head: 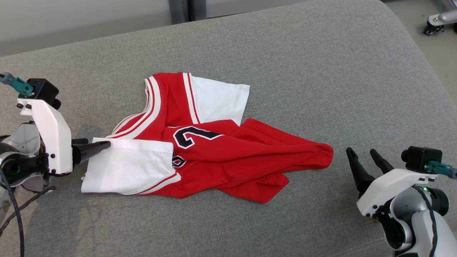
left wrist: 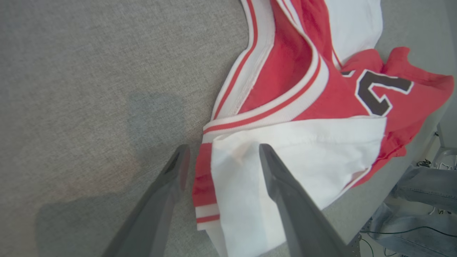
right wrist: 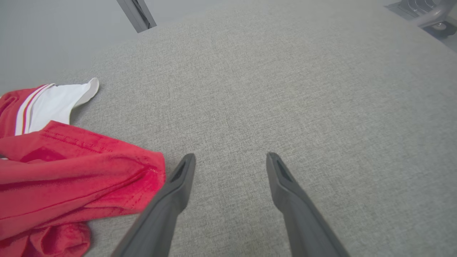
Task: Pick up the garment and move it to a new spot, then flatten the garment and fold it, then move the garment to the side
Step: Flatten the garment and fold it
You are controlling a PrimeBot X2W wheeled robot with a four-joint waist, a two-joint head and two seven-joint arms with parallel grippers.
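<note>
The garment (head: 200,142) is a red jersey with white sleeves, striped trim and a dark number, lying crumpled in the middle of the grey padded surface. My left gripper (head: 101,147) stands open at the jersey's left edge. In the left wrist view the gripper (left wrist: 221,157) straddles the edge of the near white sleeve (left wrist: 285,167), one finger over the cloth and one beside it. My right gripper (head: 360,152) is open at the lower right, just right of the jersey's red hem tip (head: 326,151). Seen from the right wrist, that gripper (right wrist: 230,160) holds nothing and the hem (right wrist: 107,171) lies to its left.
The grey padded surface (head: 285,53) stretches wide to the back and right. Its far edge meets a pale wall, and a wheeled base (head: 437,21) stands on the floor at the upper right. A person's denim-clad leg (left wrist: 428,185) is beyond the surface's edge.
</note>
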